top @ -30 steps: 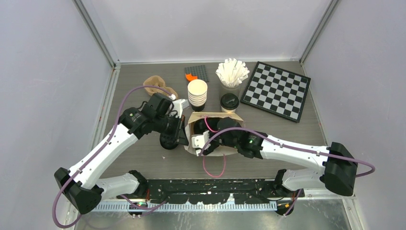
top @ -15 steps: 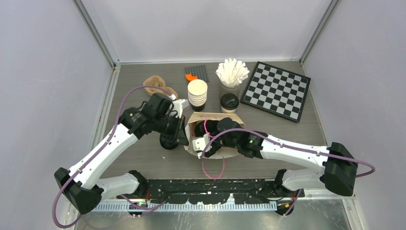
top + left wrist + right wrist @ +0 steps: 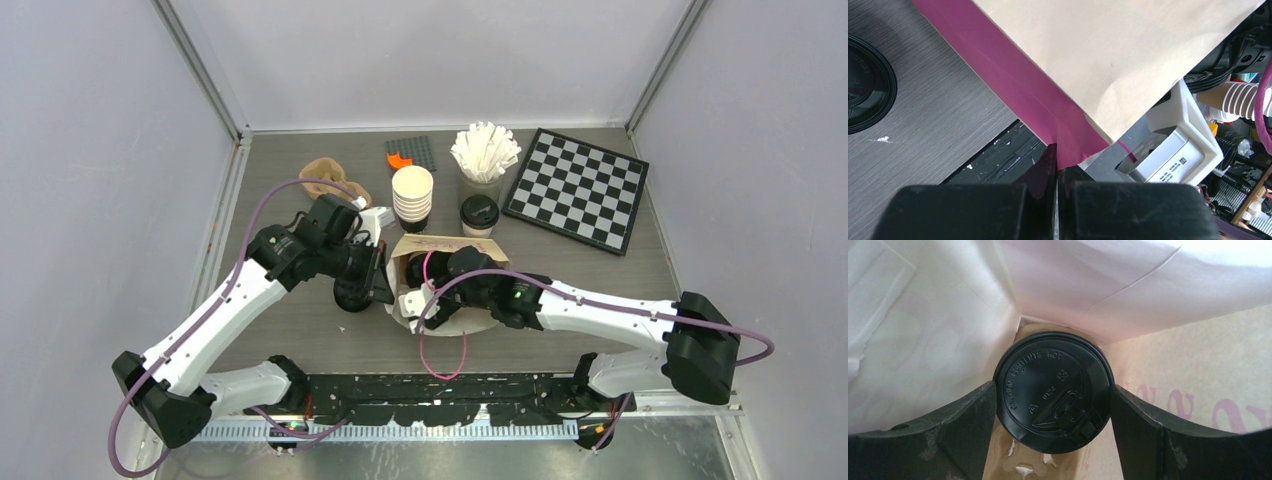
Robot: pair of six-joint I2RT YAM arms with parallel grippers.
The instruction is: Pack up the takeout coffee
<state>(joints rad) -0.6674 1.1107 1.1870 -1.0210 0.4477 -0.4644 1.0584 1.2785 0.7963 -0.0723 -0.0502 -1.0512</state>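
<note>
Right pincer (image 3: pixel 1053 405) barely moved, clasping black-lidded coffee (image 3: pixel 1050 385)

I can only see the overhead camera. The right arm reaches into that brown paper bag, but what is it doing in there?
Observer: The right arm's jaws are closed on a cream paper cup with a round black plastic lid, one jaw against each side, down inside the brown paper bag.
Visitor: And the left arm, is it only resting beside the bag?
Observer: No. The left arm's jaws are shut on the bag's magenta edge, pinching it.
Visitor: Is anything written on that lid?
Observer: Yes, raised letters that read "CAUTION CONTENTS HOT".
</note>
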